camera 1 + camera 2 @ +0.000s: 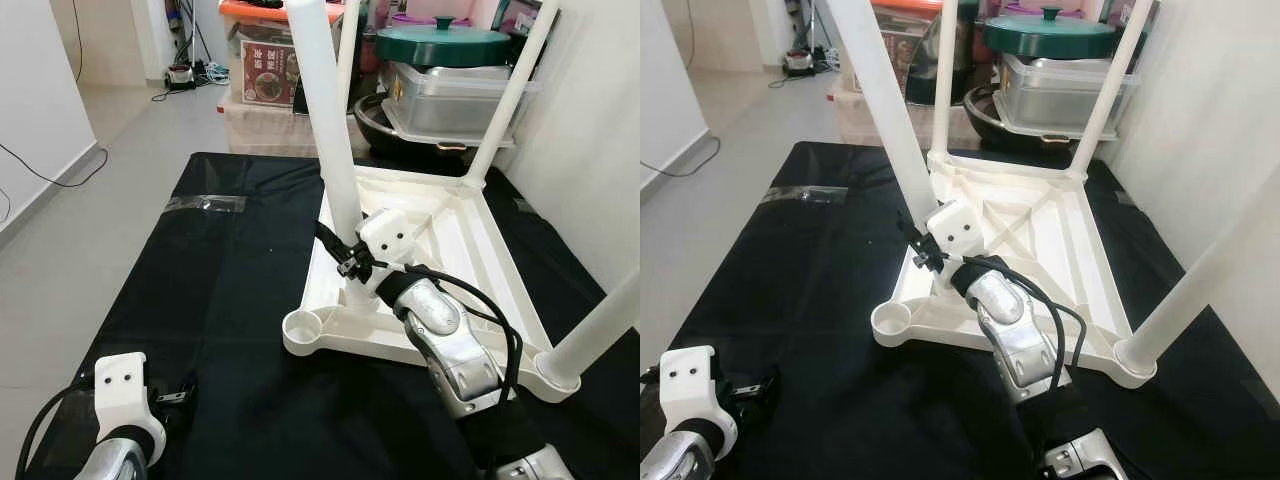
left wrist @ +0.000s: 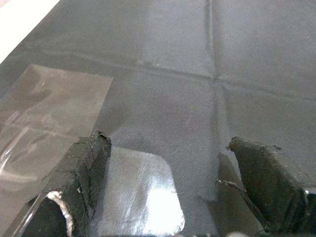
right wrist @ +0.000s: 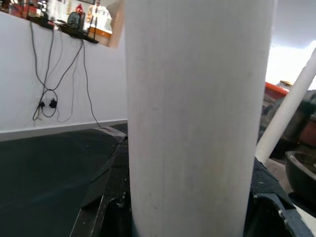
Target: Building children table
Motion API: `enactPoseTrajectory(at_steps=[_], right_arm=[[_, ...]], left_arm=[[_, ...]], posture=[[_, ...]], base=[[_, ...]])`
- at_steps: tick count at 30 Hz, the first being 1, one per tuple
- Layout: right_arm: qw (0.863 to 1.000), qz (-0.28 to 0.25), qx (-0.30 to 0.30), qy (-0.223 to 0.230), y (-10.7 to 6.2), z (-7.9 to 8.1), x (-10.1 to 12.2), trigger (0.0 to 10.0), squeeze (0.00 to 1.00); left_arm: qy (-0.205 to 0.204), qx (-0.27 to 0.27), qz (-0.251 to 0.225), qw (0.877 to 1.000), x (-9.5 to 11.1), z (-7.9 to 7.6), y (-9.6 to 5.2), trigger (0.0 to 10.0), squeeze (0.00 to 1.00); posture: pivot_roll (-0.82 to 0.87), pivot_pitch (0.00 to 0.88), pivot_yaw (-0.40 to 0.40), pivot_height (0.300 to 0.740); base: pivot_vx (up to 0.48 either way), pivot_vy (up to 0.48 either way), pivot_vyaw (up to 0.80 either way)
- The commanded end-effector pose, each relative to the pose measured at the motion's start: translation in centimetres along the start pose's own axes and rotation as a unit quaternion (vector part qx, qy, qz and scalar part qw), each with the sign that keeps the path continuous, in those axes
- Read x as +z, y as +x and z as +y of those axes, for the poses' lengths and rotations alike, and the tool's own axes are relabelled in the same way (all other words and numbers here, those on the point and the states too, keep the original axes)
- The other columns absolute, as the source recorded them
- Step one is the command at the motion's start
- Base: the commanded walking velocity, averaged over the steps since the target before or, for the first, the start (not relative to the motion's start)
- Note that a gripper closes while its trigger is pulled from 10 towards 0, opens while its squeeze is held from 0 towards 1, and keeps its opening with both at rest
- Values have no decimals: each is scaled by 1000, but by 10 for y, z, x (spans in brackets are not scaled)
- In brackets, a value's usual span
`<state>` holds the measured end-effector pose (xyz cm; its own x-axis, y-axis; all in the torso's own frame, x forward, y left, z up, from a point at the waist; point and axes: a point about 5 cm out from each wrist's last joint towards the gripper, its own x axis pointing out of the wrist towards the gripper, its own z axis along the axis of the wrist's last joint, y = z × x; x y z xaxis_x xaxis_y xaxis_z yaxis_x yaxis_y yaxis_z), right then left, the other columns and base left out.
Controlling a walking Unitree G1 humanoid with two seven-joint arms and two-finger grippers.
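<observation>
Where black cloth ends, grey floor begins.

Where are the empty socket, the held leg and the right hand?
Socket (image 1: 302,326): left eye view, open rim.
Leg (image 1: 330,120): left eye view, mid shaft.
Right hand (image 1: 352,262): left eye view, at the fingertips on the leg.

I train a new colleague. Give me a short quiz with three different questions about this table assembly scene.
1. True or false: the right gripper holds a white leg.
2. How many legs stand in corner sockets of the upturned tabletop? A) one B) three C) four
3. Fill in: the left gripper hovers open above the black ____.

Key: 1 true; 2 B; 3 cloth.
</observation>
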<state>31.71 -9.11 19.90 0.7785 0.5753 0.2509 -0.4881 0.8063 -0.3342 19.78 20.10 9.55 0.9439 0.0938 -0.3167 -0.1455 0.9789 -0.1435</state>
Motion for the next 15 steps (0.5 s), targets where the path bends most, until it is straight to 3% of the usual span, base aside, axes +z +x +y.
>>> enactPoseTrajectory(at_steps=[1,9,15], right_arm=[[999,25,20,3,-6,5,-12,10000,27],[998,33,61,12,-24,12,-20,10000,35],[991,65,99,55,-43,24,-29,10000,24]], left_arm=[[4,4,9,1000,-3,2,3,10000,0],[6,8,7,1000,-1,7,4,10000,0],[8,9,5,1000,1,9,8,10000,0]], posture=[[62,0,-71,740],[56,0,-62,740],[49,0,-54,740]], base=[[0,0,0],[0,0,0],[0,0,0]])
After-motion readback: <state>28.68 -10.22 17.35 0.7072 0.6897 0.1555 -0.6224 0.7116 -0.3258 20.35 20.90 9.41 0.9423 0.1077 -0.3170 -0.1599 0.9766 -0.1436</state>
